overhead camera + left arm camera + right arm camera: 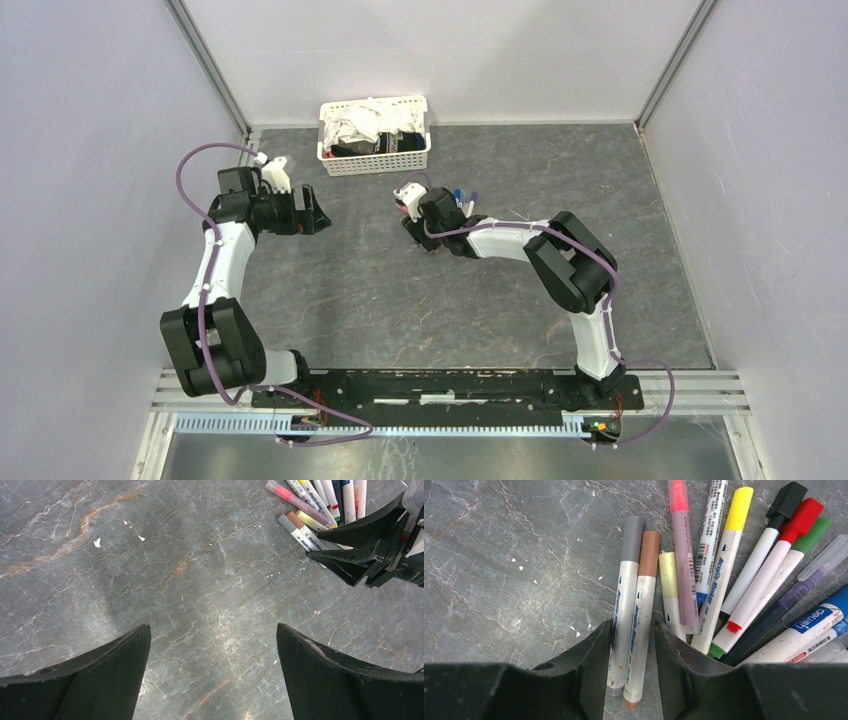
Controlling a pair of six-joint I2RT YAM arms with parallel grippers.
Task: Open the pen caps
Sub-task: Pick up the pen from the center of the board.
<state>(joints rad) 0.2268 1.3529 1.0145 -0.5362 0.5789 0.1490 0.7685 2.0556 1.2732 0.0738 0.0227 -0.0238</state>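
Note:
Several white-barrelled pens (716,575) lie fanned on the grey marble table, caps on. The caps include grey (632,535), brown (650,550), pale yellow (667,572), pink (678,497), yellow (740,507), black (788,500), red (803,517) and green (814,532). My right gripper (633,625) is down at the table and straddles the barrels of the grey-capped and brown-capped pens. Its left finger touches the grey-capped pen; a small gap shows at the right finger. In the top view it (425,215) sits beside the pens (462,198). My left gripper (213,627) is wide open and empty over bare table (318,215).
A white slotted basket (370,165) of cloths stands at the back by the wall. In the left wrist view, my right gripper (320,542) and the pen pile (320,500) sit at the upper right. Walls enclose the table on three sides.

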